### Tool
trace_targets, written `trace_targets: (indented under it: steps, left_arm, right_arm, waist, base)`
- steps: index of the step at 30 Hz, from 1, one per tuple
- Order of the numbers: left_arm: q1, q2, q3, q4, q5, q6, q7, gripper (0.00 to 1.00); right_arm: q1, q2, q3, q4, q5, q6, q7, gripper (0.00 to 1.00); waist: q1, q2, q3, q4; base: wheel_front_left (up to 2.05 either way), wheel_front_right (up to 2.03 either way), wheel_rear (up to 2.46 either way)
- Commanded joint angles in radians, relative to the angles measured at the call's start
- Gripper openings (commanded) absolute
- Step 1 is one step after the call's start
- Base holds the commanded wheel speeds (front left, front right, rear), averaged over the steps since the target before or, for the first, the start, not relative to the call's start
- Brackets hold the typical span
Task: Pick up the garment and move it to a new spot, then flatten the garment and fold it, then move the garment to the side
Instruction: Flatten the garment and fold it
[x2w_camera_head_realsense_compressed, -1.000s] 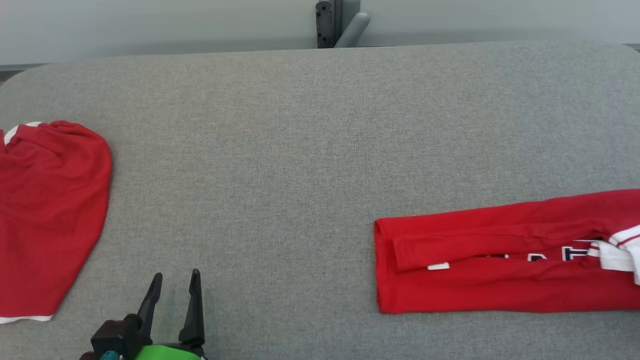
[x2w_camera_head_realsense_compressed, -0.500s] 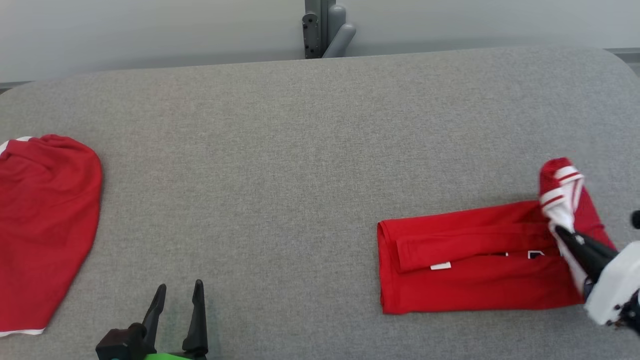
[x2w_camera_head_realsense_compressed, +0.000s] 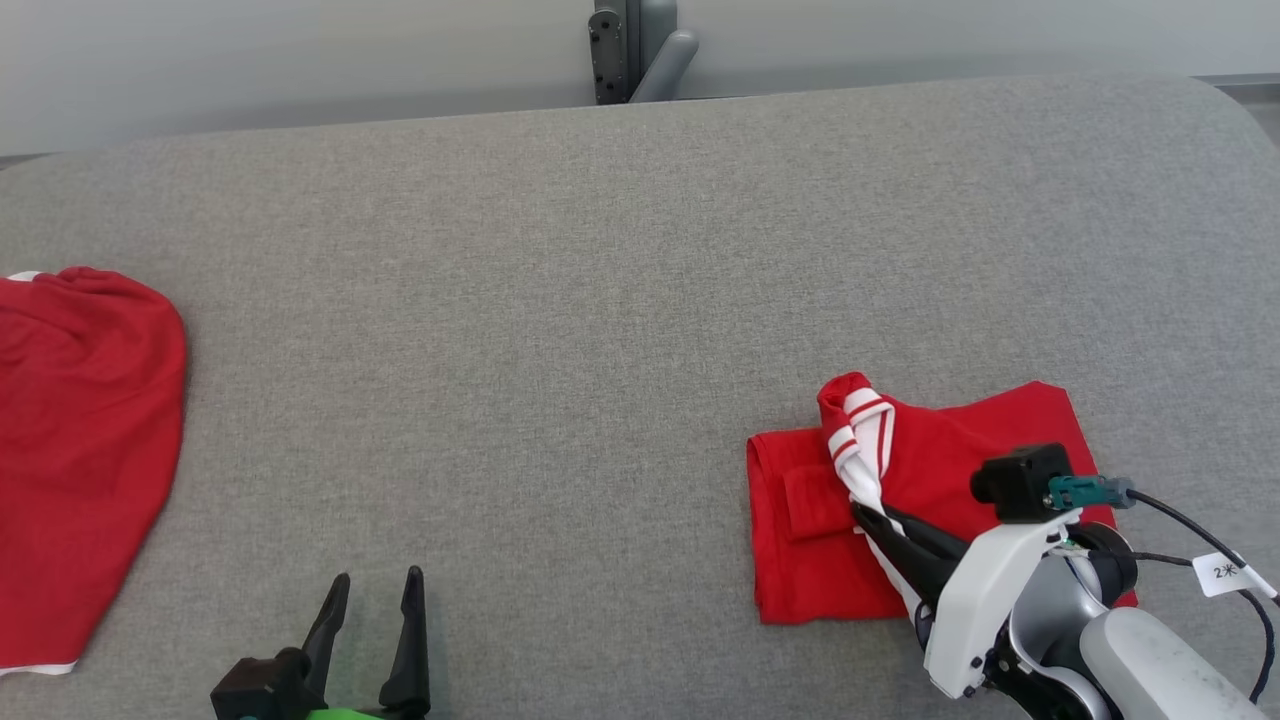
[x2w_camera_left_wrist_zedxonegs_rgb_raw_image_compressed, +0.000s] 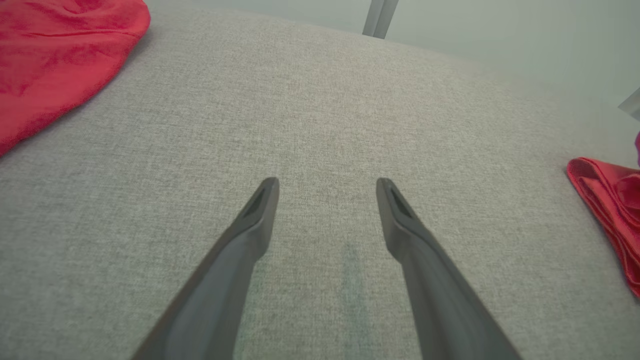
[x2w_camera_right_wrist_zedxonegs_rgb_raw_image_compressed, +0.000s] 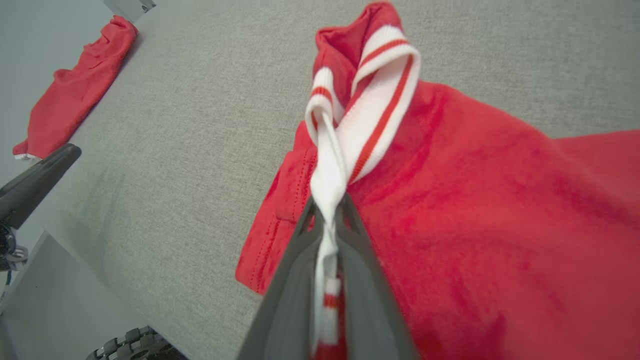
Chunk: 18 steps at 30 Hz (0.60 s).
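Observation:
The red garment (x2w_camera_head_realsense_compressed: 940, 470) with a white striped collar (x2w_camera_head_realsense_compressed: 862, 445) lies folded at the right of the grey table (x2w_camera_head_realsense_compressed: 600, 330). My right gripper (x2w_camera_head_realsense_compressed: 862, 512) is shut on the white collar band (x2w_camera_right_wrist_zedxonegs_rgb_raw_image_compressed: 350, 145) and holds that end doubled back over the red cloth (x2w_camera_right_wrist_zedxonegs_rgb_raw_image_compressed: 500, 225). The folded left edge rests flat on the table, and it also shows as a red edge (x2w_camera_left_wrist_zedxonegs_rgb_raw_image_compressed: 607, 205). My left gripper (x2w_camera_head_realsense_compressed: 378, 590) stands open over bare table near the front edge, its fingers (x2w_camera_left_wrist_zedxonegs_rgb_raw_image_compressed: 255, 215) apart with nothing between them.
A second red garment (x2w_camera_head_realsense_compressed: 80, 440) lies at the table's left edge, also seen as red cloth (x2w_camera_left_wrist_zedxonegs_rgb_raw_image_compressed: 55, 55) and a far red heap (x2w_camera_right_wrist_zedxonegs_rgb_raw_image_compressed: 75, 90). A grey post (x2w_camera_head_realsense_compressed: 635, 50) stands behind the table's far edge. Cables (x2w_camera_head_realsense_compressed: 1200, 540) trail from my right wrist.
My right gripper has carried the collar end leftward over the garment, halving its length. The head camera has shifted a little. My left gripper has stayed open in place.

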Motion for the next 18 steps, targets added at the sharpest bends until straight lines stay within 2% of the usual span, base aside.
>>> trace_targets:
  steps: [1, 5, 6, 7, 8, 13, 18]
  left_arm:
    - [-0.017, 0.001, 0.003, 0.0, 0.011, -0.003, -0.003, 1.0]
    - [-0.013, 0.001, 0.01, 0.003, 0.01, -0.003, -0.003, 1.0]
    - [-0.012, 0.001, 0.01, 0.003, 0.008, -0.004, -0.003, 1.0]
    - [-0.012, 0.001, 0.012, 0.003, 0.006, -0.004, -0.003, 1.0]
    - [-0.01, 0.001, 0.012, 0.004, 0.002, -0.005, -0.003, 1.0]
    - [0.007, 0.001, 0.021, 0.006, -0.008, -0.005, -0.003, 1.0]
    - [0.035, 0.001, 0.033, -0.007, -0.019, 0.002, -0.003, 1.0]
  right_arm:
    - [-0.012, 0.003, 0.004, 0.012, -0.007, 0.0, -0.01, 0.0]
    - [-0.024, 0.01, 0.024, 0.049, -0.014, 0.0, -0.025, 0.0]
    - [-0.028, 0.011, 0.024, 0.055, -0.019, 0.0, -0.033, 0.09]
    - [-0.031, 0.015, 0.019, 0.056, -0.024, 0.0, -0.045, 0.67]
    - [-0.031, 0.02, 0.011, 0.059, -0.03, 0.0, -0.057, 1.0]
    - [0.022, 0.041, -0.044, 0.015, -0.039, 0.0, -0.133, 1.0]
    - [0.101, 0.068, -0.166, -0.047, -0.068, 0.0, -0.24, 1.0]
  waist:
    - [0.0, 0.0, 0.001, 0.004]
    - [0.0, 0.0, 0.004, 0.012]
    - [0.0, 0.0, 0.005, 0.012]
    - [0.0, 0.0, 0.007, 0.013]
    - [0.0, 0.0, 0.007, 0.013]
    - [0.0, 0.0, -0.008, 0.016]
    - [0.0, 0.0, -0.035, 0.014]
  base:
    - [0.0, 0.0, 0.0]
    - [0.0, 0.0, 0.0]
    - [0.0, 0.0, 0.0]
    - [0.0, 0.0, 0.0]
    - [0.0, 0.0, 0.0]
    - [0.0, 0.0, 0.0]
    - [0.0, 0.0, 0.0]
